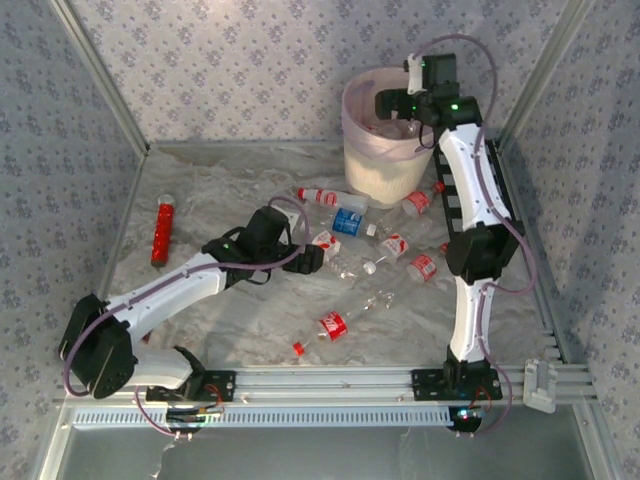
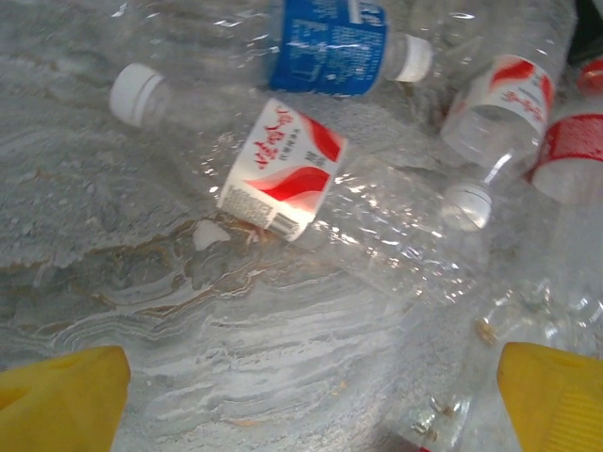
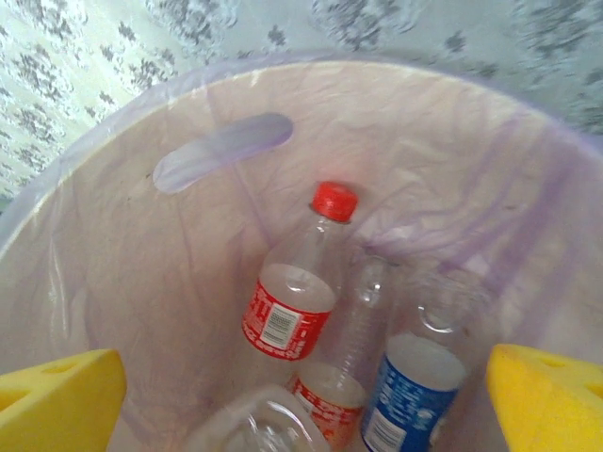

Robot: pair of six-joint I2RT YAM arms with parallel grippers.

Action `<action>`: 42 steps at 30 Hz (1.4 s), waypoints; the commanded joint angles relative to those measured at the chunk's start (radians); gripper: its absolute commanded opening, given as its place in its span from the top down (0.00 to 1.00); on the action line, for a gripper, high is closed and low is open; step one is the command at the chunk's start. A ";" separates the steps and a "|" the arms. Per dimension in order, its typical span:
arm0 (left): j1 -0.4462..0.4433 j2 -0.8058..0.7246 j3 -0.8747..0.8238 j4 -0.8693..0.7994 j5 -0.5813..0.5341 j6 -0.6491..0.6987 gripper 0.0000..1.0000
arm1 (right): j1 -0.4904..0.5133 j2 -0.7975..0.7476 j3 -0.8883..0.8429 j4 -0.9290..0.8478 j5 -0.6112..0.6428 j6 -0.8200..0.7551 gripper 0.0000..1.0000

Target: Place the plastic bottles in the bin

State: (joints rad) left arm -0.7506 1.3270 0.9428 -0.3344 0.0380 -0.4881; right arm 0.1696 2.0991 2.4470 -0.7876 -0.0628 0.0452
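**Bottles split between bin and surface, both hands wide**

The crumpled pale surface (image 1: 250, 335) carries the bin (image 1: 385, 172) at its far edge, toward the far right corner. A thin lilac liner (image 3: 217, 155) is folded over the bin's rim.

The right hand (image 1: 393, 104) hangs over the bin's mouth with its yellow pads spread wide and nothing between them. The left hand (image 1: 305, 258) sits low over the middle of the surface. It is equally wide and empty, just beside a cluster of loose bottles (image 1: 393, 247) that spreads from the middle toward the bin and the near edge.

Inside the bin a red-capped bottle (image 3: 287, 311) leans against the wall, its red label showing a white barcode panel. A blue-labelled bottle (image 3: 410, 395) lies beside it.

A red tube (image 1: 161, 232) lies apart near the left edge.

Below the left hand lies a white-capped bottle (image 2: 283, 169). Its white label has red swooshes, a barcode and red characters too blurred to read. Beyond it is a blue-wrapped bottle (image 2: 330, 42), its print also illegible.
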 commanded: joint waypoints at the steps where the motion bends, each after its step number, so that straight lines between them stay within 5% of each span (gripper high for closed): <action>1: 0.015 0.033 0.028 0.005 -0.049 -0.174 0.00 | -0.023 -0.145 -0.040 -0.040 -0.006 0.028 0.00; 15: 0.013 0.254 0.079 0.207 0.078 -0.736 0.06 | -0.032 -0.659 -0.706 0.141 -0.001 0.065 0.00; 20: -0.053 0.372 0.197 0.103 0.071 -0.758 0.06 | -0.050 -0.747 -0.797 0.165 0.010 0.073 0.00; 33: -0.102 0.522 0.221 0.182 0.091 -0.838 0.06 | -0.065 -0.838 -0.858 0.177 0.000 0.077 0.00; 42: -0.107 0.547 0.256 0.110 0.042 -0.770 0.29 | -0.062 -0.868 -0.876 0.142 -0.023 0.082 0.00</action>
State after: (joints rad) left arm -0.8532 1.8820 1.1786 -0.1833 0.1112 -1.2758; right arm 0.1097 1.2629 1.5711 -0.6262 -0.0677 0.1158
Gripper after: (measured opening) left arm 0.723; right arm 0.998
